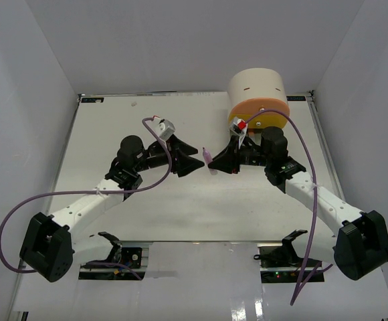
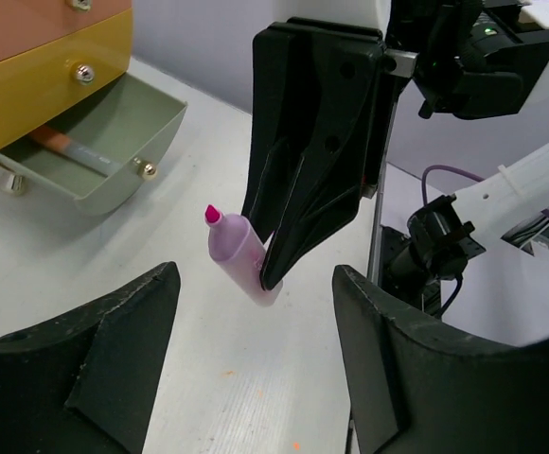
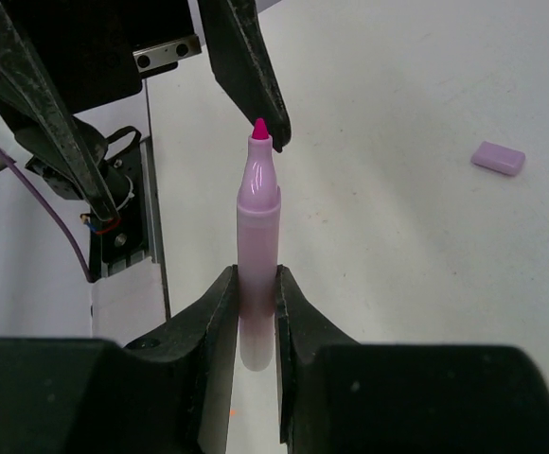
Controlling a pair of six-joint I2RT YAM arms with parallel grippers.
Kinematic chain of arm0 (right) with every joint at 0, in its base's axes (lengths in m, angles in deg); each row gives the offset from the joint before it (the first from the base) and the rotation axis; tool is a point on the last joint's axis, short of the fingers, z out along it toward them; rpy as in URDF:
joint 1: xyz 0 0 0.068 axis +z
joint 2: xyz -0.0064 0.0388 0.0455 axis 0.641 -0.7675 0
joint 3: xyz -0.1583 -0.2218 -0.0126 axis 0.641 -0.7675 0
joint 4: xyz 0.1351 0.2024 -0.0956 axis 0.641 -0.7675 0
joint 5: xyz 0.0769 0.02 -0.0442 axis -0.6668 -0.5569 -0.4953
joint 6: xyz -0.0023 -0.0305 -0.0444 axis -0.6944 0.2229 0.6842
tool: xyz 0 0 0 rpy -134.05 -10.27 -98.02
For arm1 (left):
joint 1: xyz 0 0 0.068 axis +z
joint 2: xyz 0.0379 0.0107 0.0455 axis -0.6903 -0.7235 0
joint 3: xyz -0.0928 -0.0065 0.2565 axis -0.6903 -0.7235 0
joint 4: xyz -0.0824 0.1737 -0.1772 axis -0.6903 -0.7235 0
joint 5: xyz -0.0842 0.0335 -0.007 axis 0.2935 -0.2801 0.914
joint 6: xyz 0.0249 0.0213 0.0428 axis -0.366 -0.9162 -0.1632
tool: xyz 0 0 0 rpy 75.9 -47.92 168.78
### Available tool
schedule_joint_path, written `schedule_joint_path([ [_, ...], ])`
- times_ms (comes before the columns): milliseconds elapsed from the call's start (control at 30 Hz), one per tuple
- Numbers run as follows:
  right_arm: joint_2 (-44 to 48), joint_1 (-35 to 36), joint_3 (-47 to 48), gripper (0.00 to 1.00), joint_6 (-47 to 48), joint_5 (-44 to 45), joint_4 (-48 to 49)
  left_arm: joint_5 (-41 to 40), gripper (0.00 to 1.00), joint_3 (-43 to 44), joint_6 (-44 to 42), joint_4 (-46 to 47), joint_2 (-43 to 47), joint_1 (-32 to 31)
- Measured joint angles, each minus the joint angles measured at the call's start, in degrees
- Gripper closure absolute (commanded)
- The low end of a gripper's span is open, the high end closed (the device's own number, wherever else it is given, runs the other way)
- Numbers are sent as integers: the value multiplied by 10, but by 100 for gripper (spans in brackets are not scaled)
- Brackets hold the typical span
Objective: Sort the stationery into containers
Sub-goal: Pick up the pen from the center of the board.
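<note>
My right gripper is shut on the barrel of a pale purple marker whose bare magenta tip points away from it. In the top view the marker hangs mid-table between my right gripper and my left gripper. My left gripper faces it, open, with nothing between its fingers; the marker sits just beyond them. The round cream organiser stands at the back right. Its grey-green bottom drawer is pulled out with a pen inside; the yellow and peach drawers are closed.
A small purple piece lies flat on the white table at the back left. White walls enclose the table on the left, right and back. Purple cables loop from both arms.
</note>
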Motion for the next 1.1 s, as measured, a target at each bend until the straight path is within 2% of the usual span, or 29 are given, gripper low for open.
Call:
schedule_joint_path([
  [567,-10,0,11,92,5,-48,1,61,40,10,44,77,-62,0],
  [900,-15,0,12,92,1,-63,9,67,60,10,64,115,-77,-3],
  [1033,-15,0,12,92,-1,-72,17,67,72,10,68,123,-78,-3],
  [1100,-15,0,12,92,-3,-77,17,69,82,10,71,125,-78,-4],
])
